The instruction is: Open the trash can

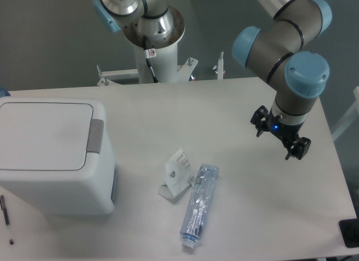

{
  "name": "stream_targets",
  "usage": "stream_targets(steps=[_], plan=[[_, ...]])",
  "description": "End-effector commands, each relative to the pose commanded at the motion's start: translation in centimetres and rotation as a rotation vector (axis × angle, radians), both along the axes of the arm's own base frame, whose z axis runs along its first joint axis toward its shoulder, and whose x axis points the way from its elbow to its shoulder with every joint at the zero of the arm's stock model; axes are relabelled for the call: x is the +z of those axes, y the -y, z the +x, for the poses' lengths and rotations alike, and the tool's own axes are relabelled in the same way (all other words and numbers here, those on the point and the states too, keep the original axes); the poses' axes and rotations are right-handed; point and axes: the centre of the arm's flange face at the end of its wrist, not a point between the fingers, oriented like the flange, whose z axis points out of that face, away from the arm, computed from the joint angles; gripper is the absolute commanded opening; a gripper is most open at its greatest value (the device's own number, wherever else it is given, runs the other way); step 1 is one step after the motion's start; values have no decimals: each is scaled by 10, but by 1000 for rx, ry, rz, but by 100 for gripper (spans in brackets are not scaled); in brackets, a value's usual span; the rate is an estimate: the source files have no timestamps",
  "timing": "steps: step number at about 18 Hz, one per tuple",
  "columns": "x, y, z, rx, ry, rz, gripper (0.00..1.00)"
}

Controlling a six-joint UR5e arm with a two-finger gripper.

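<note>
The trash can (47,154) is a large white boxy bin at the left of the table. Its flat white lid (42,134) lies shut, with the grey push-button tab (96,136) on its right edge. My gripper (279,134) hangs under the blue-capped wrist at the right of the table, far from the bin. Its black fingers (298,147) stand spread apart with nothing between them.
A crushed clear plastic bottle (199,205) lies at the table's front middle, beside a crumpled white paper label (176,174). A pen (7,216) lies at the front left by the bin. The robot's base (154,42) stands at the back edge.
</note>
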Motion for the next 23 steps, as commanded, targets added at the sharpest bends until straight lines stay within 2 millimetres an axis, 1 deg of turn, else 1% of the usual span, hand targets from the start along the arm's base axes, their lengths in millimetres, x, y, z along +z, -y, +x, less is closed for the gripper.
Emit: stream_targets(steps=[11,15,20,23], plan=[[2,0,0,4,-1,2,100],[1,-3,1,102,18,40,100],[-10,-4,6,116,26,35,100],[-13,-2,8,117,9,45,100]])
